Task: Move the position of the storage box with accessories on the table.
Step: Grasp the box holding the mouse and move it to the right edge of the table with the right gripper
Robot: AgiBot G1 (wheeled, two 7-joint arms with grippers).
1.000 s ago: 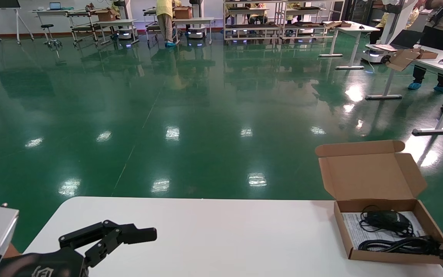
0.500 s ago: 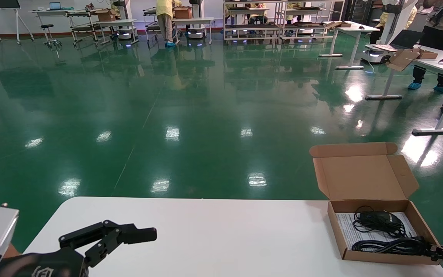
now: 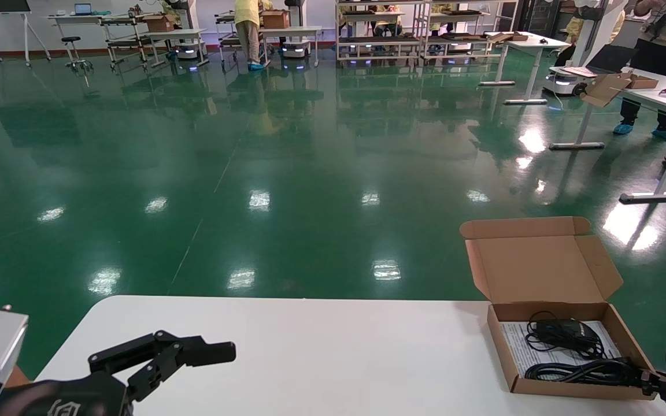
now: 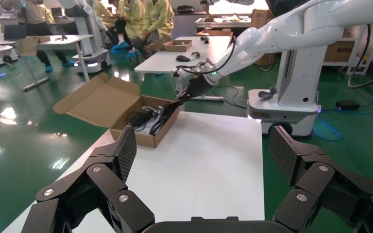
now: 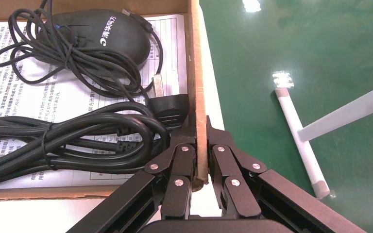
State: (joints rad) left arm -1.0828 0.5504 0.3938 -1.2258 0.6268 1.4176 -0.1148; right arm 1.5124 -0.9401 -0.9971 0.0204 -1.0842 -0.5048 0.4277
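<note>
A robot lab: green floor [image 3: 252, 150], distant white desks [image 3: 526, 43], shelving racks [image 3: 379, 29].

The right arm's black two-fingered gripper [image 5: 199, 145] is clamped on the thin side wall of the shallow brown corrugated cardboard storage box [image 5: 197, 73], one finger inside, one outside. Inside, at ten o'clock from the gripper, a black wired mouse [image 5: 102, 34] lies wrapped in its cord; at nine o'clock lies a coiled black cable [image 5: 68, 141]. Both rest on a white printed paper sheet [image 5: 24, 92].

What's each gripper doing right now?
Left gripper: open, empty, above the table.
Right gripper: shut on the storage box, pinching its side wall.
</note>
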